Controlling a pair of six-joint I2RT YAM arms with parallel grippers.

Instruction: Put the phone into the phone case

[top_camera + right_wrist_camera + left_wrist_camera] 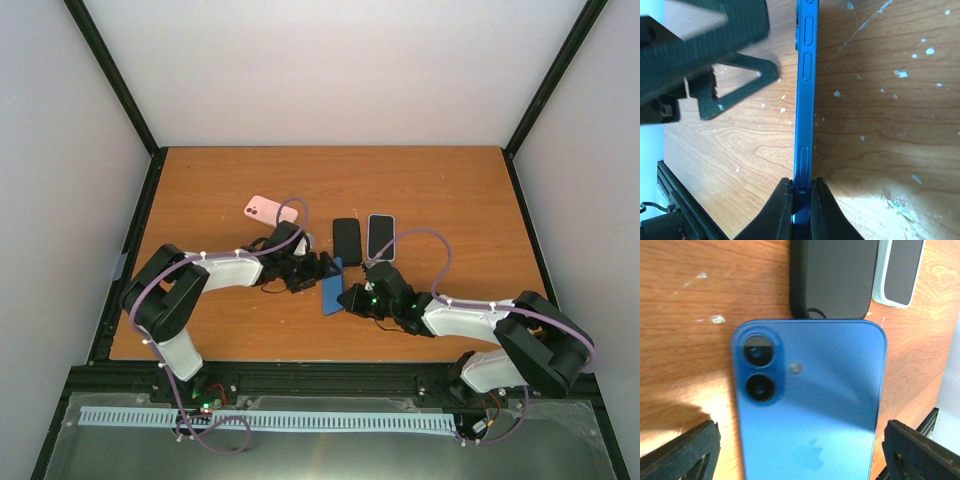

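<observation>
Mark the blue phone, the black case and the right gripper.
blue phone (810,405): left wrist view, middle of back.
black case (347,241): top external view, its centre.
right gripper (802,184): right wrist view, between fingertips.

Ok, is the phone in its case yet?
No, the blue phone shows its bare back, and the black case lies on the table beyond it.

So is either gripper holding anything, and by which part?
The right gripper pinches the blue phone across its faces near one end; the left gripper is open, holding nothing.
</observation>
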